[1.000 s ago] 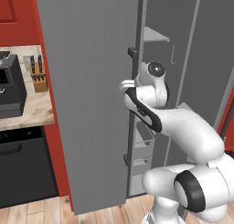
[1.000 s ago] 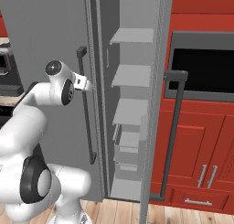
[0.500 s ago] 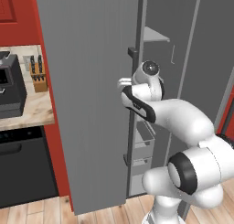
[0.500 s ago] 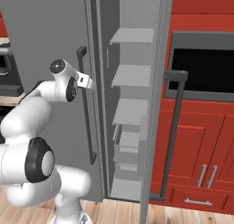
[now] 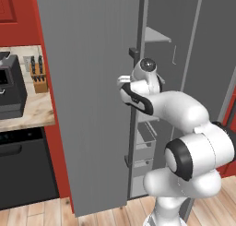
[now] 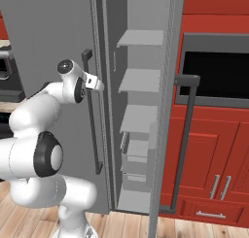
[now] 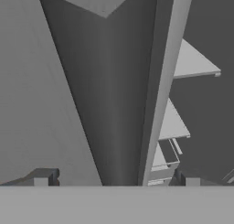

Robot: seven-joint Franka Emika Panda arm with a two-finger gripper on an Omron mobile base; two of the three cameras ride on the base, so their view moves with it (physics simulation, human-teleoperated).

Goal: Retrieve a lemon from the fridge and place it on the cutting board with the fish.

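The fridge (image 5: 92,105) is a tall grey cabinet with the left door shut and the right door wide open. Through the open doorway I see pale shelves (image 6: 141,79) and clear bins (image 6: 136,154). My gripper (image 6: 99,85) hovers at chest height just in front of the left door's bar handle (image 6: 92,120), pointing at it. In the hand view its fingertips (image 7: 45,177) stand wide apart, open, holding nothing, with the door's edge (image 7: 155,90) ahead of them. The lemon is hidden somewhere out of sight. The cutting board and the fish are out of view.
The right door's edge (image 6: 165,110) and its bar handle (image 6: 185,135) stand close on the right. Red cabinets (image 6: 214,159) and a black oven opening (image 6: 214,76) lie beyond. To the left are a counter with a knife block (image 5: 37,75), a black appliance (image 5: 9,86) and a dark front below (image 5: 23,174).
The arm's lower links have swung round and its wrist has risen a little toward the door's handle. The gripper has stayed open.
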